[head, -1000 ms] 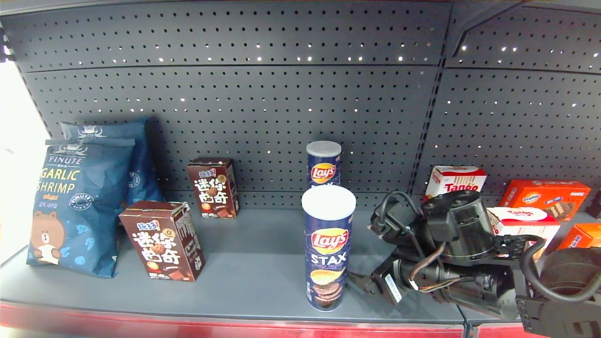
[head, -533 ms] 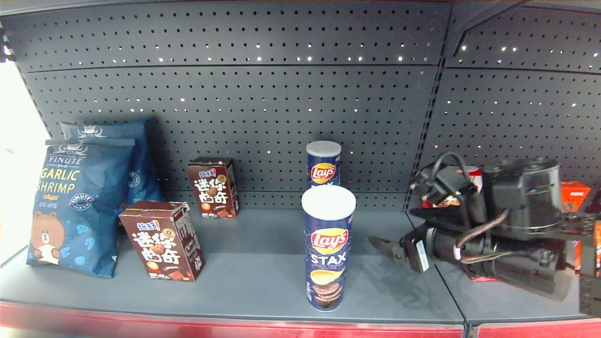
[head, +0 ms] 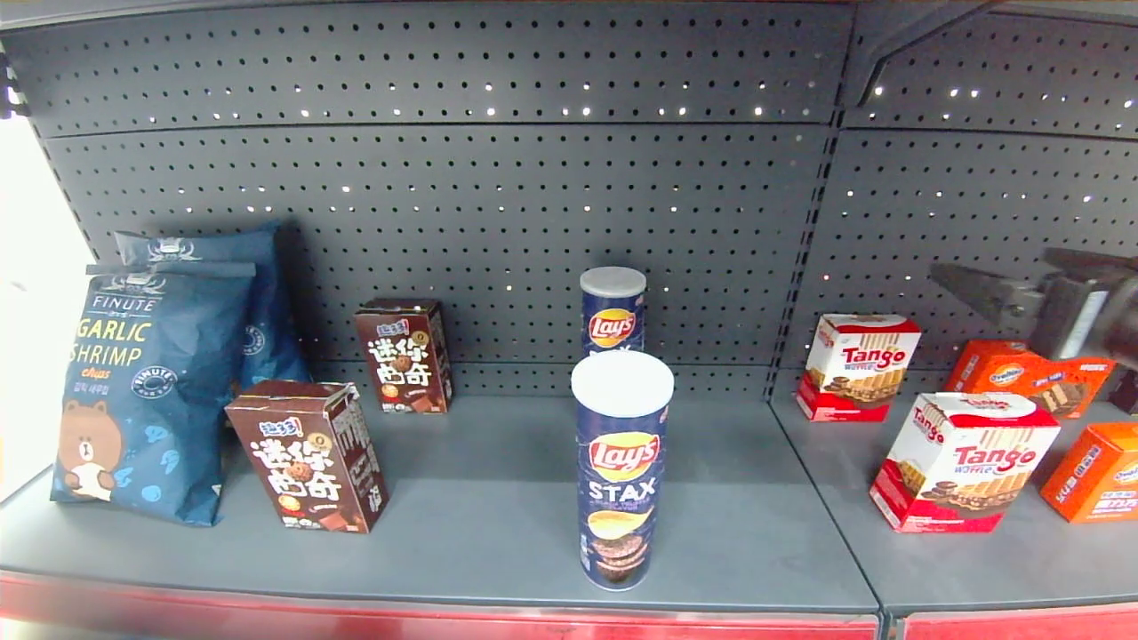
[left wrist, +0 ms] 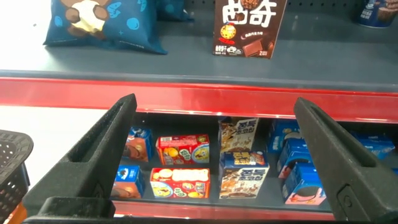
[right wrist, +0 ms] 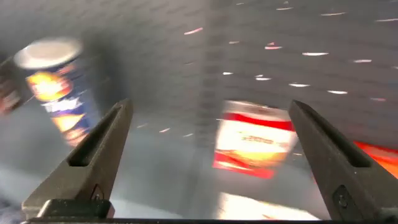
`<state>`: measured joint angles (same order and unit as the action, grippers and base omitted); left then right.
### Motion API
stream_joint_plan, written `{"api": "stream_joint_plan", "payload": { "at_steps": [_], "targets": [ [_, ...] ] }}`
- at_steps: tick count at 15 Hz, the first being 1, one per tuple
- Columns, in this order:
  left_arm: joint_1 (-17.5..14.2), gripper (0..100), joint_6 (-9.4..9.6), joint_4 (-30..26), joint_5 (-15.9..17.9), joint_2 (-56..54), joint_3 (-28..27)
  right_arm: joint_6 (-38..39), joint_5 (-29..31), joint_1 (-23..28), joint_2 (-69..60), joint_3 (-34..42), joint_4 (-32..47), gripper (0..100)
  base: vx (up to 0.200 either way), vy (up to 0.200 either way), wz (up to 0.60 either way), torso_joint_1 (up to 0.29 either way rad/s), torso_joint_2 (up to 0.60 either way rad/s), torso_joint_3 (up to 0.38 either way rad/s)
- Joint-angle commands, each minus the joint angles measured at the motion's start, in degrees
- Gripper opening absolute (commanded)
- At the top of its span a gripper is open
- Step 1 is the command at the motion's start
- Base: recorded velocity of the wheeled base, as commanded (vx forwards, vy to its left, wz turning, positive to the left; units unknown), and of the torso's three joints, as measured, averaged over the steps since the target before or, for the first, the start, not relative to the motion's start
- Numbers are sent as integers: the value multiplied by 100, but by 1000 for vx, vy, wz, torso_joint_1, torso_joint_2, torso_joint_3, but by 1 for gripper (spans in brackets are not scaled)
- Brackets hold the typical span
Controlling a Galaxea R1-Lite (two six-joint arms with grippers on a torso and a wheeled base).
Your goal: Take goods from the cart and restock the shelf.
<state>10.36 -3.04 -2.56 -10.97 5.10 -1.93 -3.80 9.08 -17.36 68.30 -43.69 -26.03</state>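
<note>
**Below the shelf [head: 498, 533] edge, the left arm sits nearer the next pick**

The right gripper [right wrist: 209, 106] hangs high at the shelf's right end, above the wafer box [head: 965, 462]. Its jaws are wide and empty, well right of the upright front chip can [head: 621, 471]. The left gripper [left wrist: 214, 101] is low, jaws also wide, with a mesh basket [left wrist: 12, 155], likely the cart, just beside it.

Hidden and cut-off stock.
Rear chip can [head: 613, 307]: lower part behind front chip can [head: 621, 471]. Rear blue bag [head: 267, 302]: mostly behind front blue bag [head: 147, 391]. Orange box [head: 1098, 471]: cropped at right edge. Black basket [left wrist: 11, 155]: cropped at frame edge. Lower-shelf packets [left wrist: 180, 168]: some partly behind others.
</note>
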Motion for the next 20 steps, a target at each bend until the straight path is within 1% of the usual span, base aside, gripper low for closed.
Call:
{"api": "stream_joint_plan", "payload": {
  "at_steps": [1, 2, 3, 4, 5, 8, 9, 10, 11, 12, 14, 15, 17, 18, 19, 20],
  "targets": [
    [18, 100, 5, 1, -1, 9, -1, 46, -21, 901, -1838, 1390, 89, 100, 0, 0, 0, 0, 0, 0],
    [18, 100, 5, 1, -1, 9, -1, 55, 15, 1086, -2330, 1882, 159, 100, 0, 0, 0, 0, 0, 0],
    [18, 100, 5, 1, -1, 9, -1, 64, 32, 1138, -2524, 2093, 177, 100, 0, 0, 0, 0, 0, 0],
    [18, 100, 5, 1, -1, 9, -1, 64, 94, 1305, -3060, 2743, 194, 100, 0, 0, 0, 0, 0, 0],
    [18, 100, 5, 1, -1, 9, -1, 55, 173, 1384, -3280, 3077, 194, 100, 0, 0, 0, 0, 0, 0],
    [18, 100, 5, 1, -1, 9, -1, 64, 771, 1499, -4027, 3991, 212, 100, 0, 0, 0, 0, 0, 0],
    [18, 100, 5, 1, -1, 9, -1, 64, 779, 1499, -4071, 4026, 212, 100, 0, 0, 0, 0, 0, 0],
    [18, 100, 5, 1, -1, 9, -1, 64, 894, 1587, -4449, 4316, 265, 100, 0, 0, 0, 0, 0, 0],
    [18, 100, 5, 1, -1, 9, -1, 64, 876, 1797, -5073, 4352, 854, 100, 0, 0, 0, 0, 0, 0],
    [18, 100, 5, 1, -1, 9, -1, 64, 867, 1815, -5424, 4352, 1196, 100, 0, 0, 0, 0, 0, 0],
    [18, 100, 5, 10, -19, 0, -1, 55, 823, 1754, -6751, 4264, 2550, 100, 0, 0, 0, 0, 0, 0],
    [18, 100, 5, 19, -28, 0, 8, 64, 788, 1736, -6830, 4167, 2743, 100, 0, 0, 0, 0, 0, 0],
    [10, 100, 22, 71, -63, 0, 17, 64, 498, 1736, -6830, 4185, 2691, 100, 0, 0, 0, 0, 0, 0],
    [-105, 100, 189, 54, -72, 18, 8, 64, 226, 1736, -6830, 4185, 2691, 100, 0, 0, 0, 0, 0, 0],
    [-324, 100, 409, 45, -81, 53, 8, 82, 199, 1736, -6830, 4185, 2682, 100, 0, 0, 0, 0, 0, 0],
    [-474, 100, 506, 45, -81, 123, 8, 90, 199, 1736, -6830, 4193, 2682, 100, 0, 0, 0, 0, 0, 0]
  ]
}}
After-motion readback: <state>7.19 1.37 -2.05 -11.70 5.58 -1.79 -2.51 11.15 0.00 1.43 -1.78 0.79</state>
